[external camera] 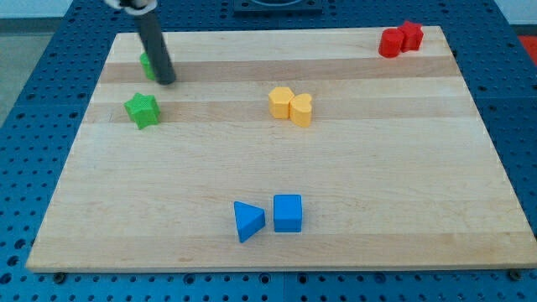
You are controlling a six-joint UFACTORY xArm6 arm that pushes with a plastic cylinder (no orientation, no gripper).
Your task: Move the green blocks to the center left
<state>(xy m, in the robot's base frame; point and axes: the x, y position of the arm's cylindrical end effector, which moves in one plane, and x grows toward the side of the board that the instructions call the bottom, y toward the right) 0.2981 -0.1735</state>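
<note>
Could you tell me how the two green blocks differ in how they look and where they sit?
The green star block shows whole and stands clear of my tip; the other green block is mostly hidden behind the rod, so its shape cannot be made out. The star lies nearer the view's bottom, the hidden one nearer the top, right beside my tip. Both are green and sit at the board's upper left.

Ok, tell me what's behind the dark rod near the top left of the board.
A green block sits behind the rod, with my tip at its right side. Only its left edge shows; its shape is covered. The green star lies apart, nearer the view's bottom.
</note>
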